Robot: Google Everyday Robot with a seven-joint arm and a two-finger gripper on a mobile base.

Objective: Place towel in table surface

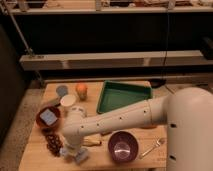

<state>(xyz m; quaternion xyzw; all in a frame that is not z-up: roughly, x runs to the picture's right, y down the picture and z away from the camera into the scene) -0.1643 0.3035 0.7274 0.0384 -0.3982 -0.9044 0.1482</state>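
The table surface (150, 132) is a light tan wooden top. My gripper (74, 150) hangs at the end of the white arm (120, 120), low over the table's front left part. A small whitish, faintly blue towel (81, 157) shows right at the gripper's lower end, at table level. I cannot tell whether it rests on the wood or is still held. The arm hides part of the table's middle.
A green tray (125, 95) stands at the back right. An orange (81, 89), a grey cup (61, 90) and a white cup (68, 101) stand at the back left. A dark red bowl (42, 123) holds a bluish square. A purple bowl (123, 146), a fork (152, 147) and a dark brown cluster (52, 142) lie near the front.
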